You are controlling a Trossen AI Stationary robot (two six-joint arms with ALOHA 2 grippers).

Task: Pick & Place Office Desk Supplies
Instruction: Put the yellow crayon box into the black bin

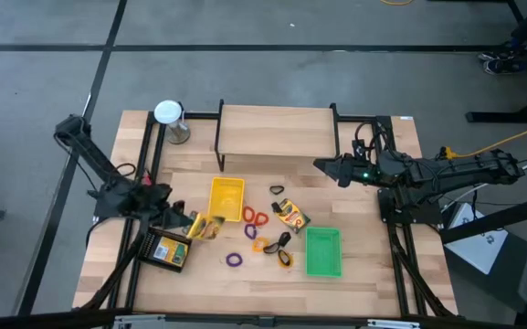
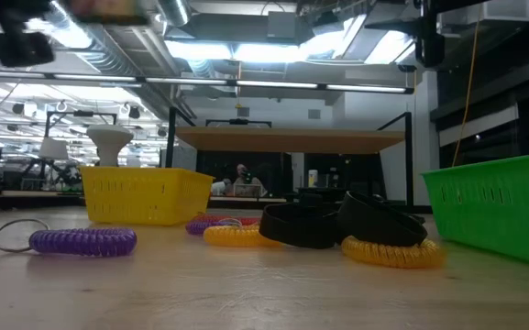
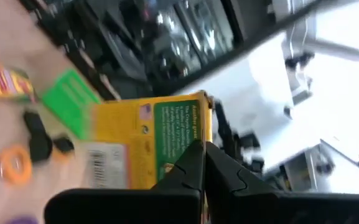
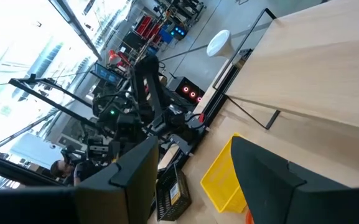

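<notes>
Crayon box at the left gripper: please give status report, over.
Left gripper shut on yellow crayon box, lifted beside black tray. Right gripper open, waiting near the shelf. Yellow tray close by; path looks free.

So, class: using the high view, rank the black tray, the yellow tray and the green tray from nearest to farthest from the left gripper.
From the left gripper:
1. Black tray, just beside it, at the table's left.
2. Yellow tray, toward the middle.
3. Green tray, on the right.

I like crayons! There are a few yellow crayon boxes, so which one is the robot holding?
The crayon box in the left gripper, between the black and yellow trays. Another box lies in the black tray, and another yellow pack lies loose by the green tray.
</notes>
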